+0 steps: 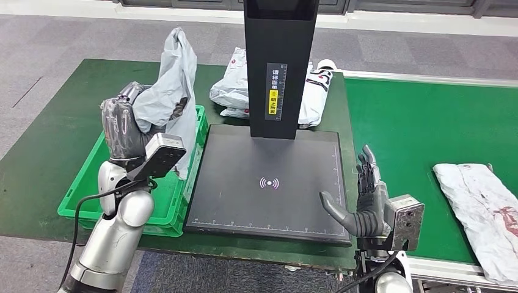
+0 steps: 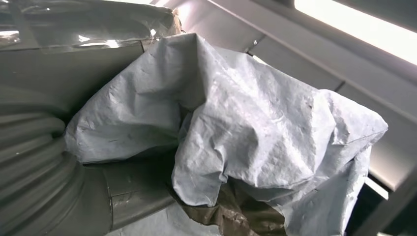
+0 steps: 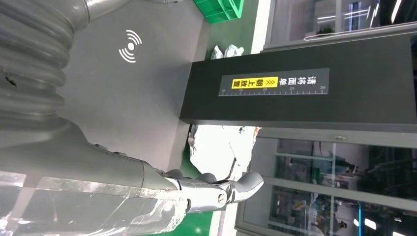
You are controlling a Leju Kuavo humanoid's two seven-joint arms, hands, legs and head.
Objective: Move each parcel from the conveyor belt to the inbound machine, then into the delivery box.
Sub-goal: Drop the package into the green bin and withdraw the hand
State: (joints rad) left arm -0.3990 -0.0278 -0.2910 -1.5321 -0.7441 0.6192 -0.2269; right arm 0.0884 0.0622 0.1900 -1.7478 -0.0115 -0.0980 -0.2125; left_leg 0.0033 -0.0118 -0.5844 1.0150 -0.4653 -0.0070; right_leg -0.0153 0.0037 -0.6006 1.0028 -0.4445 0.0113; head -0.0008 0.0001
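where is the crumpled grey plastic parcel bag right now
In the head view the crumpled grey plastic parcel bag is held up by the left robot hand above the green plastic crate, left of the black scanner platform.

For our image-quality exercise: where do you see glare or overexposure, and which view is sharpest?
Left wrist view: a ceiling light strip is blown out behind the grey parcel. Right wrist view: the white parcels are washed out. Head view: evenly lit and sharp; the scanner plate shows little glare.

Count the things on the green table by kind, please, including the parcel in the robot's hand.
Parcels: 3, one held by the left hand, one behind the machine, one on the belt
Green delivery box: 1
Inbound machine: 1
Total: 5
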